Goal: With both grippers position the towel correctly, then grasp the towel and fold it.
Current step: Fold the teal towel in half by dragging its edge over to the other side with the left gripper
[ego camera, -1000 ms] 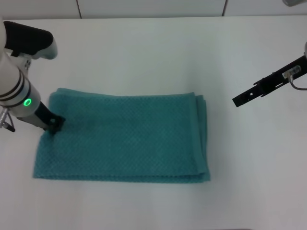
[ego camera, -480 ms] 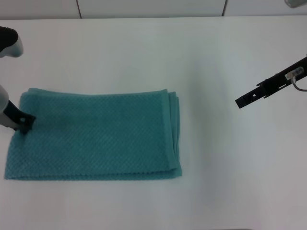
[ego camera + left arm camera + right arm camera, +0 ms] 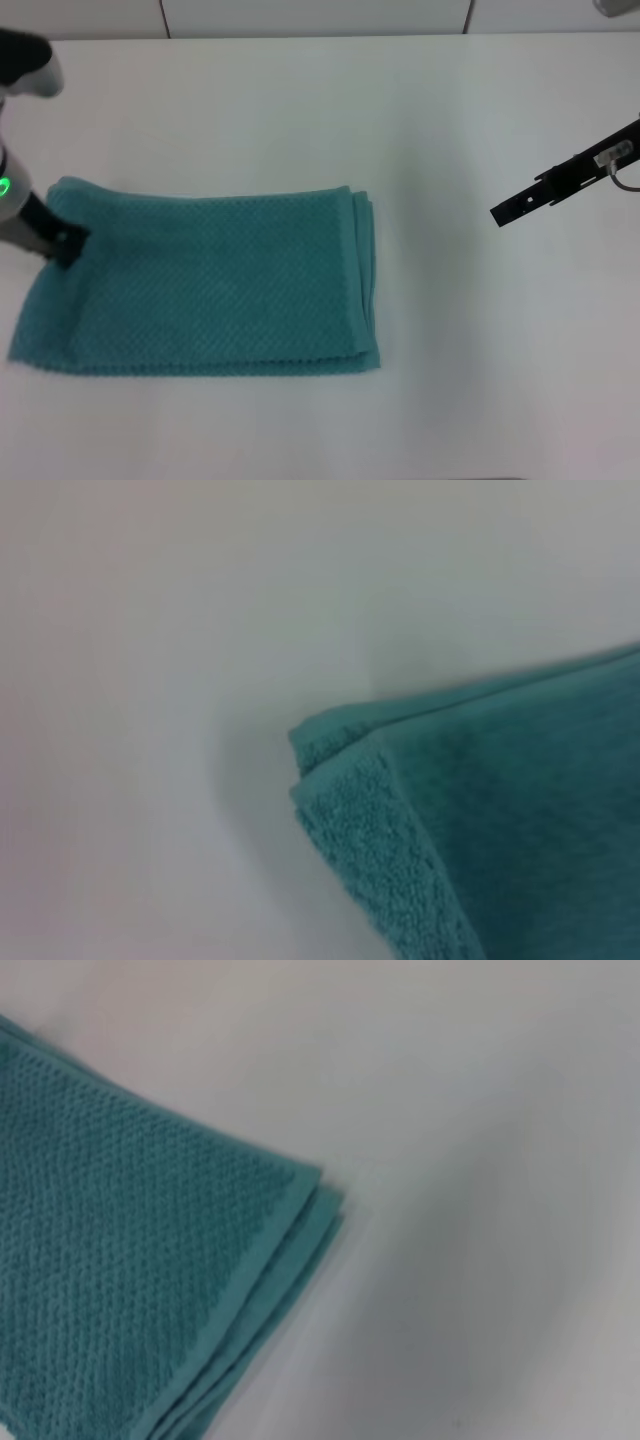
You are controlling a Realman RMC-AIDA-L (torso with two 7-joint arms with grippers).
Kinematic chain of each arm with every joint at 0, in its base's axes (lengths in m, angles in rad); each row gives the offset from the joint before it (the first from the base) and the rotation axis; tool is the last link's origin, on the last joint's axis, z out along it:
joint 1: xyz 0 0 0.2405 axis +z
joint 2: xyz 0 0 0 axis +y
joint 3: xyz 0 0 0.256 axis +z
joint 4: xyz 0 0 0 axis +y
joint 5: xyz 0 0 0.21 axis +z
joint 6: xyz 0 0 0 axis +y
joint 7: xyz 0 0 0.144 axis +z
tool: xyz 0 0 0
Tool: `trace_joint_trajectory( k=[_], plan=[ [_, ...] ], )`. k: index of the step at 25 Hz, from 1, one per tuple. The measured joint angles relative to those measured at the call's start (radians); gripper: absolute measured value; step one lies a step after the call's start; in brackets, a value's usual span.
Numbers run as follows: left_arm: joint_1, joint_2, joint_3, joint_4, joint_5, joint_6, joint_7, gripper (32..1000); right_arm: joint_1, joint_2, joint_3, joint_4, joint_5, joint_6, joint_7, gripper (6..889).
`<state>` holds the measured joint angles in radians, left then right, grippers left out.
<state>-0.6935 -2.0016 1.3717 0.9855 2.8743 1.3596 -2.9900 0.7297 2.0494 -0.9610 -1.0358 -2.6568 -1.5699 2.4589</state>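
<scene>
- Lifting the towel's far-left corner, left gripper [image 3: 66,245] sits at table's left edge; tips look closed on the cloth, though a true pinch can't be confirmed.
- towel [image 3: 210,285] otherwise lies flat on white table [image 3: 330,110], left of centre, layered edges stacked on its right side.
- Judged soft, light, limp; likely to bunch and drag. Best held at corners, through all layers.
- right gripper [image 3: 503,212] hovers far right, well apart from cloth, holding nothing; opening can't be told.

A lab-like test bench: bare white tabletop [image 3: 300,110] against white panels [image 3: 310,15].
</scene>
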Motion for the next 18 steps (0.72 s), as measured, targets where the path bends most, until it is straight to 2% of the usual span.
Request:
trace_joint_trajectory(
  k=[2,4,5,6,8,9,10,12,14,16,18],
  plan=[
    [-0.009,-0.0279,-0.013,0.127,-0.007,0.085,0.0,86,-0.001,0.0,0.009,0.005,0.0,0.003,-0.005,861],
    [-0.031,-0.0471,-0.004,0.214,-0.04,0.137,0.0,86,-0.001,0.0,0.02,0.007,0.0,0.008,-0.01,861],
    [-0.063,-0.0542,0.015,0.257,-0.117,0.164,-0.002,86,-0.001,0.0,0.026,0.008,0.0,0.01,-0.013,861],
    [-0.082,-0.0572,0.031,0.272,-0.176,0.166,-0.004,86,0.0,0.0,0.031,0.01,0.0,0.012,-0.015,861],
    [-0.1,-0.0601,0.076,0.269,-0.299,0.137,-0.004,87,0.007,0.0,0.034,0.02,0.0,0.018,-0.017,861],
    [-0.104,-0.0611,0.119,0.253,-0.376,0.101,-0.003,87,0.011,-0.001,0.034,0.026,0.0,0.022,-0.017,861],
    [-0.108,-0.061,0.175,0.212,-0.449,0.03,-0.003,87,0.015,-0.003,0.034,0.033,0.001,0.026,-0.017,861],
    [-0.121,-0.0613,0.247,0.121,-0.525,-0.074,-0.001,87,0.019,-0.009,0.034,0.042,0.005,0.033,-0.018,861],
    [-0.134,-0.061,0.319,0.0,-0.626,-0.201,0.016,87,0.02,-0.011,0.033,0.05,0.014,0.037,-0.019,861],
    [-0.142,-0.058,0.371,-0.082,-0.73,-0.292,0.05,86,0.02,-0.011,0.032,0.052,0.022,0.038,-0.021,861],
    [-0.162,-0.0583,0.391,-0.142,-0.78,-0.332,0.081,86,0.02,-0.012,0.033,0.057,0.026,0.039,-0.021,861]
  ],
)
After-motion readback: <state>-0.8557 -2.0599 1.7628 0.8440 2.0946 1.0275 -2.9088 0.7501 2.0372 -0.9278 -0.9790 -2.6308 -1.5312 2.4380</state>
